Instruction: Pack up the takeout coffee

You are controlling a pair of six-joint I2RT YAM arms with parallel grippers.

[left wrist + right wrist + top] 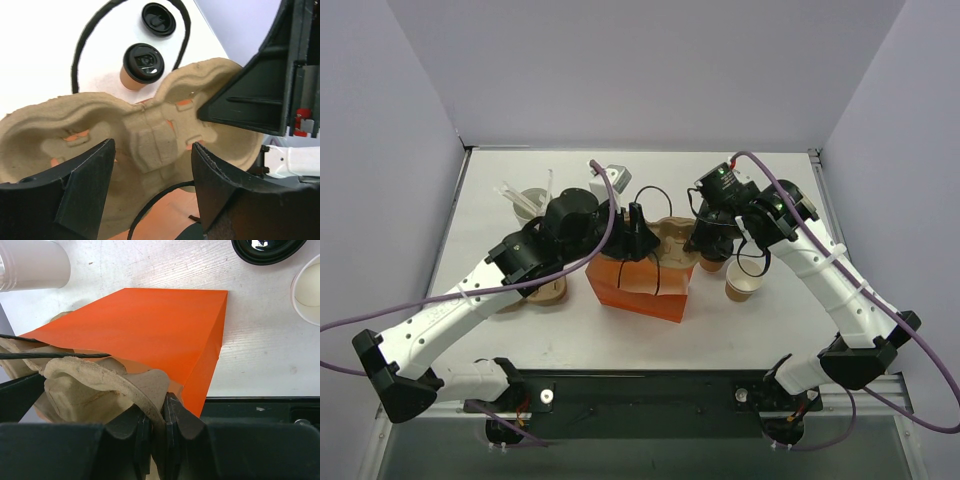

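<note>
The takeout coffee (142, 62), a small tan cup with a black lid, stands on the table beyond the orange bag (640, 288); in the top view my right arm hides most of it. A pulp cup carrier (150, 135) lies across the bag's open mouth. My left gripper (152, 150) is open, and its fingers straddle the carrier's middle without gripping it. It is over the bag in the top view (638, 238). My right gripper (159, 412) is shut on the carrier's rim (150, 385) at the bag's right end, also seen in the top view (705, 243).
A tan cup with no lid (742, 286) stands right of the bag. A loose black lid (158, 19) lies past the coffee. A white cup of stirrers (528, 202) stands at the back left. The bag's black cord handles (80, 55) loop over the carrier.
</note>
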